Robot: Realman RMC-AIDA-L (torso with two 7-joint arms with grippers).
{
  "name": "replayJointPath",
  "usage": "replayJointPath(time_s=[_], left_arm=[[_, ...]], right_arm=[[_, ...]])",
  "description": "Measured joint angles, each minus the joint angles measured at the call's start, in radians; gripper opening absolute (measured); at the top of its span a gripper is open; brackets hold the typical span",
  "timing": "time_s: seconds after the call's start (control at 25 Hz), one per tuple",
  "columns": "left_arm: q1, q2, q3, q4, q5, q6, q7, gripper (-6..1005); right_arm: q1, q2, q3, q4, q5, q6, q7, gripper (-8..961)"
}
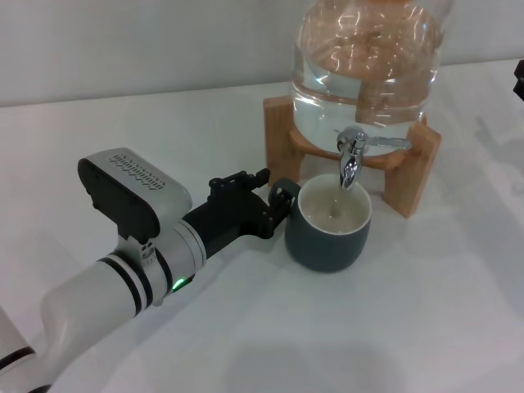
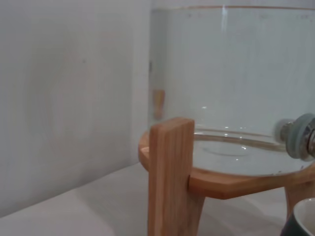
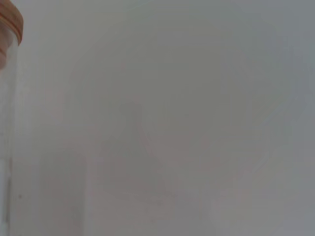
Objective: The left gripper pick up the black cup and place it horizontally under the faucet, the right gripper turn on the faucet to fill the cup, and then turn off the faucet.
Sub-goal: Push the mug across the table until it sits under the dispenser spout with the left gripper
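Observation:
The black cup [image 1: 327, 237] stands upright on the white table, dark outside and cream inside, directly beneath the nozzle of the chrome faucet [image 1: 352, 160]. The faucet's flat lever [image 1: 386, 143] points to the right. My left gripper [image 1: 274, 201] reaches in from the left and is part open at the cup's handle. In the left wrist view the cup's rim [image 2: 304, 219] and part of the faucet [image 2: 299, 137] show at the edge. A black sliver of my right gripper [image 1: 519, 80] sits at the far right edge, well away from the faucet.
A big clear glass jar [image 1: 368, 57] of water rests on a wooden stand [image 1: 409, 176] behind the cup. The stand's near leg [image 2: 171, 182] stands near the middle of the left wrist view. The right wrist view shows the jar's lid [image 3: 9, 19] and a bare wall.

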Motion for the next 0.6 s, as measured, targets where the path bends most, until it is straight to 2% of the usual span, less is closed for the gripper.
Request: replayJointPath(time_s=[0.6], left_arm=[[-0.017, 0.0, 0.017, 0.007, 0.007, -0.003, -0.027, 515]], right_arm=[[-0.002, 0.0, -0.005, 0.002, 0.0, 0.005, 0.0, 838]])
